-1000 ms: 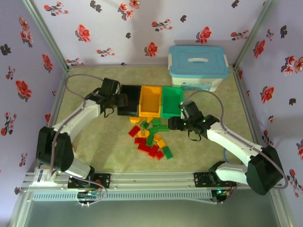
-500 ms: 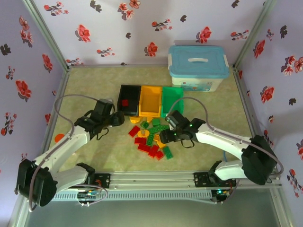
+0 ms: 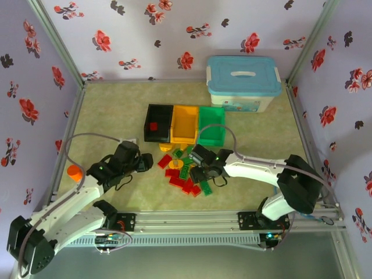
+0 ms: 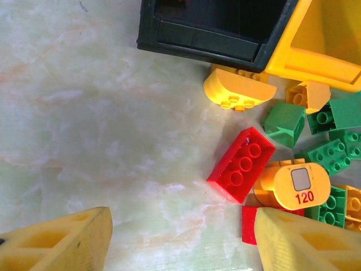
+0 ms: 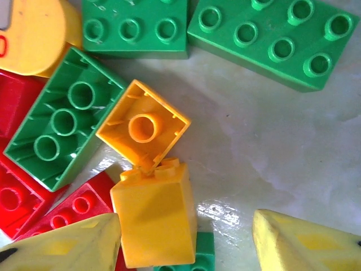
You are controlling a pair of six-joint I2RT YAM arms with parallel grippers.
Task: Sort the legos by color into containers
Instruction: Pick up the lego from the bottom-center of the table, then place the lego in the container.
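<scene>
From above, we see both arms reaching in low over the legos (image 3: 183,172). The left gripper (image 3: 145,163) hangs at the pile's edge and the right gripper (image 3: 196,170) points wrist-down over its middle, with the bins (image 3: 185,138) beyond both. On the left wrist, our fingers (image 4: 62,240) stand wide with nothing between them. A red brick (image 4: 241,164) lies just ahead, nearer one finger, and the black bin (image 4: 208,39) is farther ahead. On the right wrist, the fingers (image 5: 304,243) are part open and grip nothing. A yellow brick (image 5: 155,217) sits between them, against one finger and apart from the other. We judge we should centre on it, close on its flat sides, and stay clear of the upturned yellow piece (image 5: 144,127) touching its far end.
</scene>
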